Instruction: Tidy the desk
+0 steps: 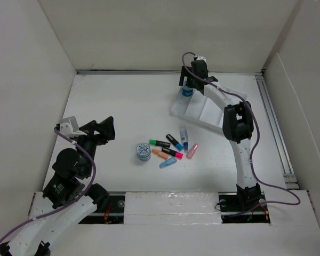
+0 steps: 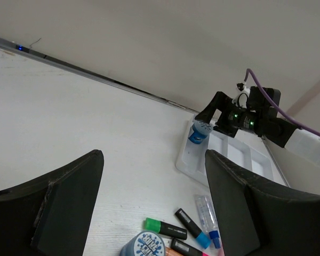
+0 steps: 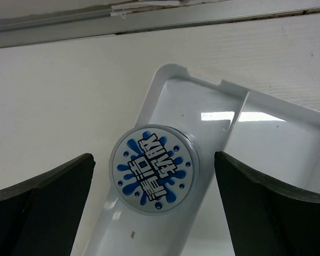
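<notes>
On the white desk (image 1: 112, 101) stands a white compartmented tray (image 1: 202, 113). A round jar with a blue splash lid (image 3: 154, 177) sits in the tray's end compartment (image 3: 170, 90). My right gripper (image 3: 153, 160) is open over it, with a gap on each side of the jar. From above, the same jar (image 1: 187, 92) shows under the right gripper (image 1: 191, 84). My left gripper (image 1: 105, 129) hangs open and empty left of a cluster of pens. In the left wrist view, the left gripper (image 2: 153, 160) frames tabletop with another jar and pens.
Mid-desk lie a second splash-lid jar (image 1: 144, 152), a green-capped marker (image 1: 159, 143), a blue-capped marker (image 1: 174, 141), a pink-capped marker (image 1: 172, 153), a clear glue tube (image 1: 184, 137) and other small pens. White walls enclose the desk. A metal rail (image 1: 274, 128) runs along the right.
</notes>
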